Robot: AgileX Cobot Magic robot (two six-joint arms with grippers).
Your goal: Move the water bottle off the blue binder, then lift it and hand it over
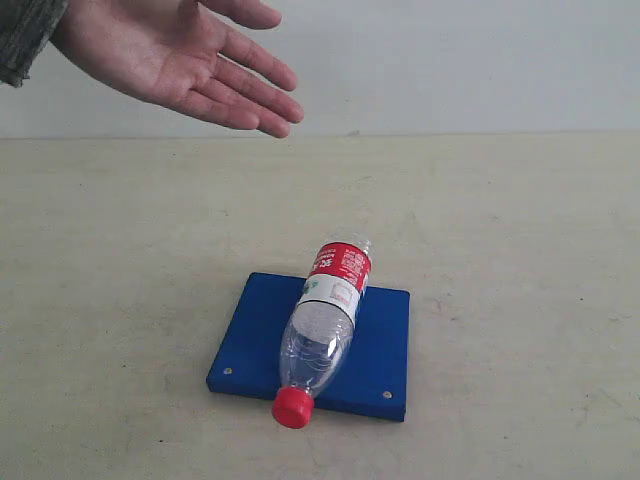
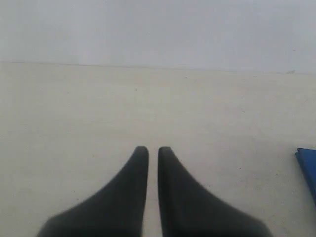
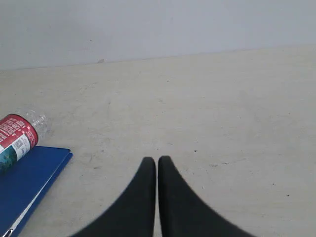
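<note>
The water bottle [image 1: 325,320] lies on its side across the blue binder [image 1: 255,340], its red cap [image 1: 292,407] hanging past the binder's near edge. Neither gripper shows in the exterior view. My left gripper [image 2: 153,150] is shut and empty over bare table, with only a corner of the binder [image 2: 308,168] at that view's edge. My right gripper [image 3: 157,160] is shut and empty too, apart from the bottle [image 3: 17,138] and the binder [image 3: 27,187] seen at the side of its view.
An open human hand [image 1: 190,60], palm up, is held out above the table's far left. The beige table [image 1: 500,220] runs back to a pale wall.
</note>
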